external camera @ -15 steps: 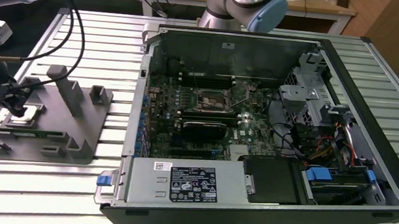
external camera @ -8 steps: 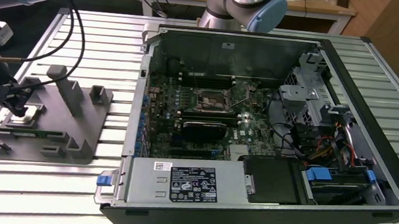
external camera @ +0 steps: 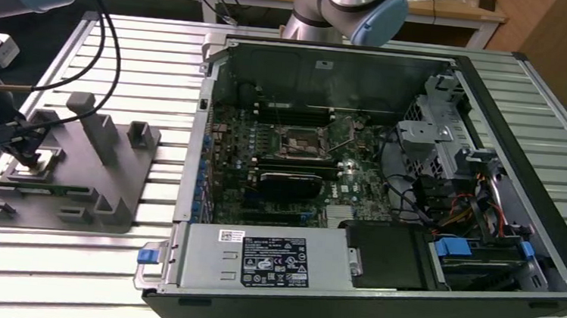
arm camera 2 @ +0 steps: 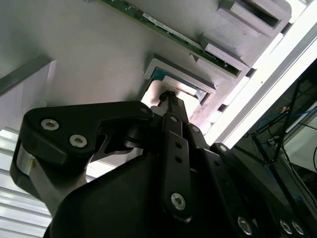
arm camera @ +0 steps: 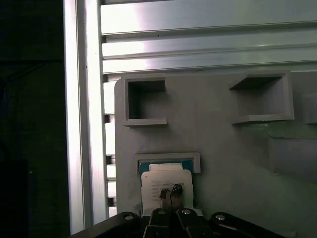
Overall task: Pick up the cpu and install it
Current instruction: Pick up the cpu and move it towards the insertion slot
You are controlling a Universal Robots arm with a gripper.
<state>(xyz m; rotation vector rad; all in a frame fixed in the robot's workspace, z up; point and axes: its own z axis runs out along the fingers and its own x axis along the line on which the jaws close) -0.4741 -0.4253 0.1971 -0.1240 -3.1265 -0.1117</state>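
The cpu (arm camera: 165,174), a small pale square chip with a bluish-green rim, lies flat in a framed pocket of the grey fixture (external camera: 109,187) at the exterior view's left. My gripper (arm camera: 168,192) reaches down onto it, its two thin fingertips pressed together and resting on the chip's top. In the second wrist view the black fingers (arm camera 2: 174,144) end at the cpu (arm camera 2: 184,88) inside the pocket. In the exterior view the gripper (external camera: 28,157) stands over the fixture's left corner. The motherboard socket (external camera: 303,140) sits inside the computer case, its metal frame lifted.
The open computer case (external camera: 480,243) lies on the slatted aluminium table (external camera: 72,264), right of the fixture. Tall grey posts (external camera: 94,125) rise from the fixture near my gripper. Cables (external camera: 109,54) hang from the arm. A power supply (external camera: 266,260) and drive bays fill the case's front.
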